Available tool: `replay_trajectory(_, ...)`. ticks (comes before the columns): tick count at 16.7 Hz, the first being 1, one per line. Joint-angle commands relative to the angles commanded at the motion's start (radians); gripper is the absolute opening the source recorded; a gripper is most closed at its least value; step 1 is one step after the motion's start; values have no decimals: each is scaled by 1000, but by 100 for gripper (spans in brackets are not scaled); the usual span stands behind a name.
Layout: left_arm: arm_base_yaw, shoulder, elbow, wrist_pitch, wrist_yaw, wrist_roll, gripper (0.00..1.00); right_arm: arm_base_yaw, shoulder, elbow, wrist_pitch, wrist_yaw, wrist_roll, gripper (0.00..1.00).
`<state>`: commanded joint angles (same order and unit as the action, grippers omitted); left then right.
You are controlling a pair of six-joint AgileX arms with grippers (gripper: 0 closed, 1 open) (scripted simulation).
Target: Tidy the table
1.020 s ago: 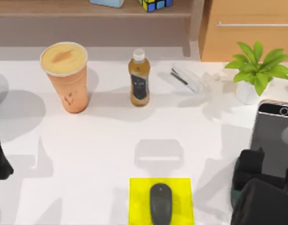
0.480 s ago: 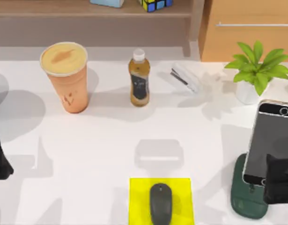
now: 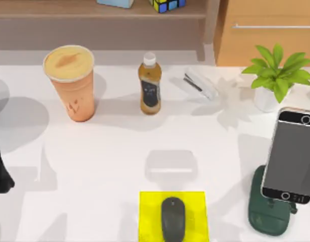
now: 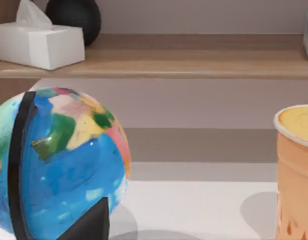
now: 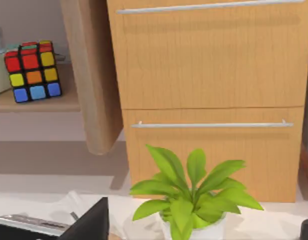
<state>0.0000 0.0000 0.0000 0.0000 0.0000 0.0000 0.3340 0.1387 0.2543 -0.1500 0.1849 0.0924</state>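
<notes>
The phone [image 3: 290, 154] is seen propped on its green stand [image 3: 266, 214] at the white surface's [image 3: 119, 151] right edge. That placement appears complete; another item must be chosen next. Both tools' grips are open and empty.

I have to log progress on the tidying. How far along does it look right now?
Done: the phone stands upright on its green stand, and the mouse sits on the yellow pad. In hand: nothing that I can see. Left on the table: the cup, the bottle and the stapler.
</notes>
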Motion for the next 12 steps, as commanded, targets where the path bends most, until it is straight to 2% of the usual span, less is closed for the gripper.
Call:
replay_trajectory(3,0,0,0,0,0,0,100,-203,-105,-130,110,-109,-59,100)
replay_trajectory(5,0,0,0,0,0,0,100,-287,-131,-208,141,-157,-80,100)
replay_trajectory(7,0,0,0,0,0,0,100,-329,-138,-249,149,-182,-91,100)
replay_trajectory(12,0,0,0,0,0,0,100,-334,-139,-254,150,-185,-92,100)
